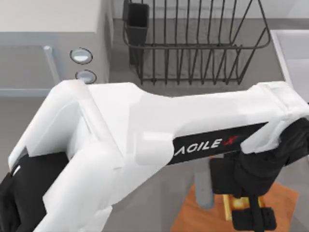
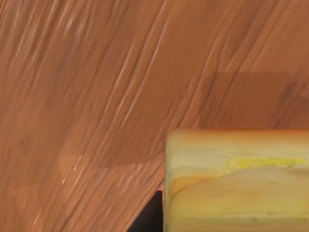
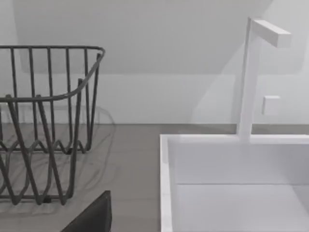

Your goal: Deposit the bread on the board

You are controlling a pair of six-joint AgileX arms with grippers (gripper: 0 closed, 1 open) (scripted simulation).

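My left arm reaches across the table from the left, and its gripper (image 1: 250,213) hangs over the board (image 1: 286,197) at the lower right. The gripper is shut on the bread (image 1: 229,207), a golden-yellow slice held flat between the dark fingers. In the left wrist view the bread (image 2: 236,183) sits very close above the grained orange-brown board (image 2: 96,96) and casts a shadow on it. Whether it touches the wood I cannot tell. My right arm is parked by the sink, and a dark part of its gripper (image 3: 91,217) edges into the right wrist view.
A dark wire dish rack (image 1: 193,43) stands at the back centre, with a white sink (image 1: 295,53) to its right. The rack (image 3: 43,121), the sink basin (image 3: 231,183) and a white faucet (image 3: 246,82) also appear from the right wrist. A white appliance with two knobs (image 1: 81,56) stands at the back left.
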